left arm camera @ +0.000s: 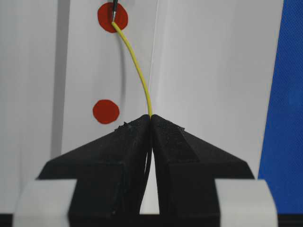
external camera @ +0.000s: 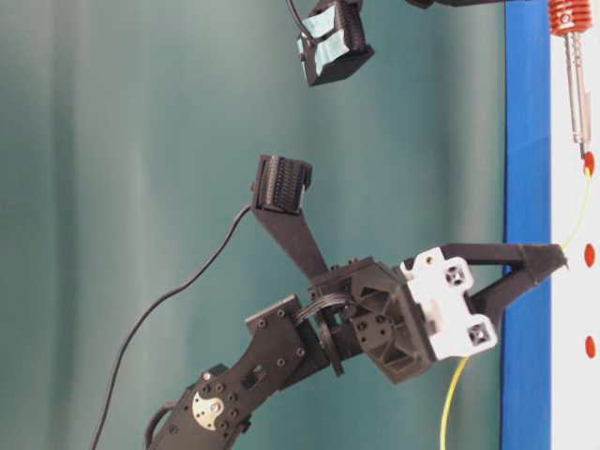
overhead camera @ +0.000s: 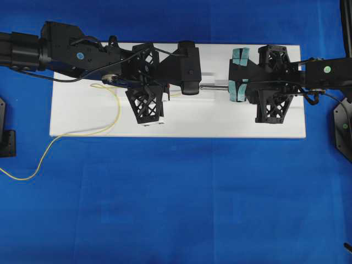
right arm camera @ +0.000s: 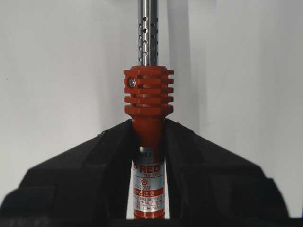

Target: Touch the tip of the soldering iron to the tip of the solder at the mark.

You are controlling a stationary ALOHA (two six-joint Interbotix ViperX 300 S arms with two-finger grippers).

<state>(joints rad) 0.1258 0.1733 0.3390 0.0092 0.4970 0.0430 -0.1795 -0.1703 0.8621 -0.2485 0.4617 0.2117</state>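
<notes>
My left gripper [left arm camera: 151, 116] is shut on the solder [left arm camera: 137, 66], a thin yellow wire that curves up from the jaws to the mark [left arm camera: 112, 17], the red dot at the end of the row. The dark iron tip [left arm camera: 115, 5] meets the solder's tip on that dot. My right gripper [right arm camera: 148, 124] is shut on the soldering iron [right arm camera: 148, 97], on its red handle just below the ribbed collar. From table level the iron [external camera: 574, 75] points at the mark [external camera: 589, 164], and the left gripper [external camera: 562, 253] holds the solder [external camera: 577, 211] beside it. The silver shaft [overhead camera: 214, 87] runs under the left wrist.
Two more red dots [external camera: 589, 255] [external camera: 589, 347] continue the row; the nearer one [left arm camera: 105, 111] lies just left of my left fingers. Everything rests on a white board [overhead camera: 247, 124] over blue cloth [overhead camera: 176, 209]. The loose solder [overhead camera: 22, 176] trails off the board's left edge.
</notes>
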